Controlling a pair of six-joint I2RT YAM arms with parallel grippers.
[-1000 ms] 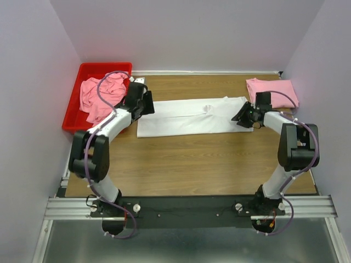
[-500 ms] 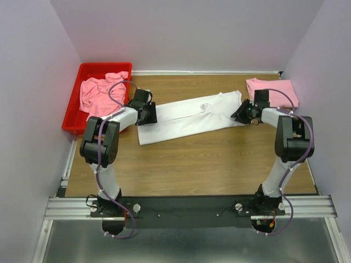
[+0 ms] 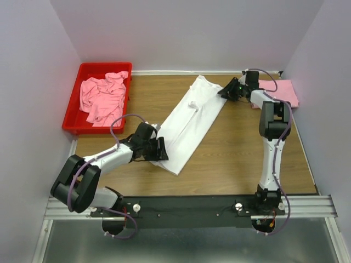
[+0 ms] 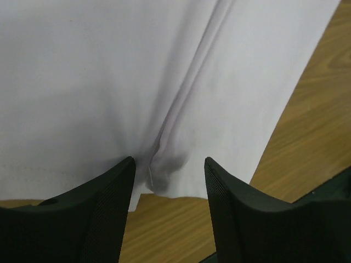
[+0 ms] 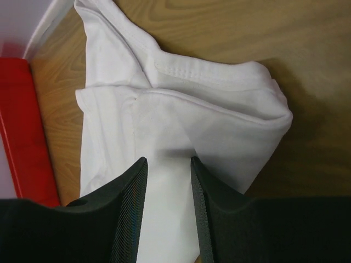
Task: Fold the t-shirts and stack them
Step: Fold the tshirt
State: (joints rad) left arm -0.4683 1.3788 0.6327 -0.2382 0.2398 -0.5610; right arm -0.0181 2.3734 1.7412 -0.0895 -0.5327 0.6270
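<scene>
A white t-shirt [image 3: 189, 123], folded into a long strip, lies diagonally on the wooden table, from the far middle to the near left. My left gripper [image 3: 160, 149] is at its near end. In the left wrist view the gripper [image 4: 167, 164] is open, with the puckered hem [image 4: 159, 175] just past the fingertips and bare wood between them. My right gripper [image 3: 228, 90] is at the far collar end. In the right wrist view the gripper [image 5: 169, 161] is partly open on the white cloth [image 5: 181, 115], whose corner is raised a little. A folded pink t-shirt [image 3: 284, 92] lies at the far right.
A red bin [image 3: 73, 112] at the far left holds crumpled pink t-shirts [image 3: 101, 97]; its edge shows in the right wrist view [image 5: 27, 142]. Walls close in the table at the back and on both sides. Bare wood [image 3: 236, 148] lies right of the shirt.
The white shirt has swung from lying crosswise to lying diagonally. My left gripper pulled its end toward the near side and now stands open. My right gripper carried the collar end to the far side.
</scene>
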